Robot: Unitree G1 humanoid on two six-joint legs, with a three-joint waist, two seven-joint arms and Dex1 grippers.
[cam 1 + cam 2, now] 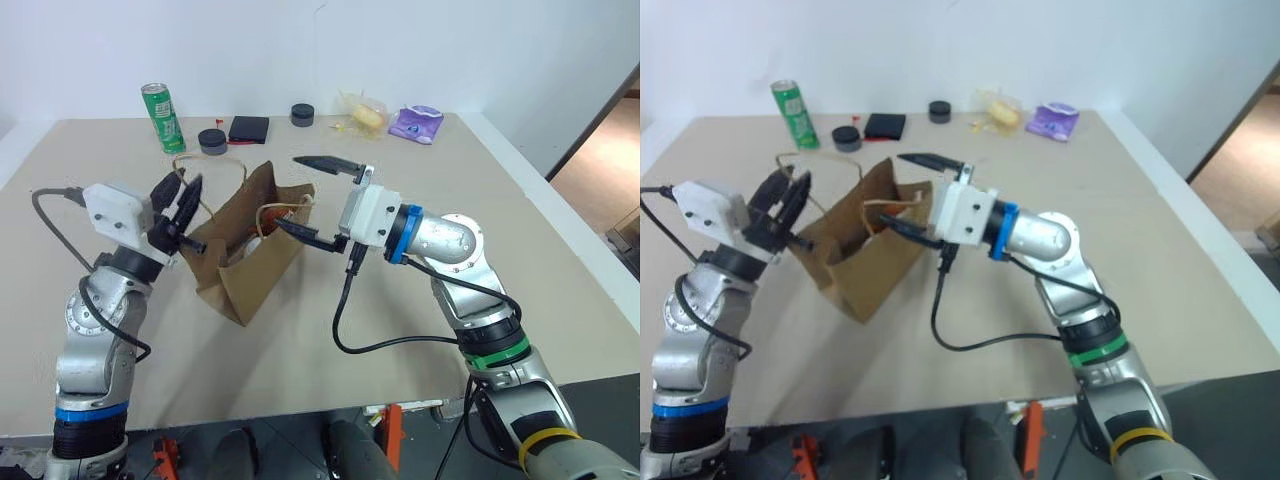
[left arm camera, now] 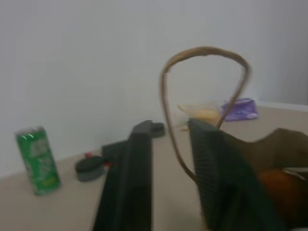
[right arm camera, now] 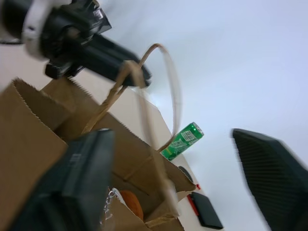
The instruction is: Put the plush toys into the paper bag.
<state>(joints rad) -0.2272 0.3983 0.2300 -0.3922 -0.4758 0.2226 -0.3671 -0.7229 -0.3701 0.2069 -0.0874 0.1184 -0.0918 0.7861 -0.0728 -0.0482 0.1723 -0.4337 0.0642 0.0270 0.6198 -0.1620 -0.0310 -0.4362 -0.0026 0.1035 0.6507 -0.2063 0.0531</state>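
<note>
Brown kraft paper bag [image 1: 250,250] with twisted paper loop handles stands open, a bit crumpled, on the beige tabletop [image 1: 420,200]. Inside the bag mouth: something orange-brown [image 3: 131,204] and a pale rounded bit [image 1: 254,243] next to it, with a small metal chain or clasp showing. Judged to be the plush toys already in the bag; can't tell for sure that both are, since only parts show. No plush toy lies loose on the table around the bag, so the task looks done or nearly done; what's left is probably just clearing the arms away.

Right gripper [image 1: 318,200]: black fingers wide apart, a loop handle between them but not clamped, just above and beside the bag's right rim, pointing across the bag opening. The toys sit below it, down inside the bag, apart from the fingers.

Left gripper [image 1: 185,205]: at the bag's left side, fingers partly apart; the near loop handle [image 2: 202,91] runs up between them in the left wrist view. Can't tell if the fingers touch the handle; it doesn't look clamped.

Behind the bag, well apart: green drink can [image 1: 162,118], two dark round caps [image 1: 211,141], flat black pouch [image 1: 249,129], yellowish item in clear plastic wrap [image 1: 364,114], purple pouch [image 1: 417,124]. None needs moving.
</note>
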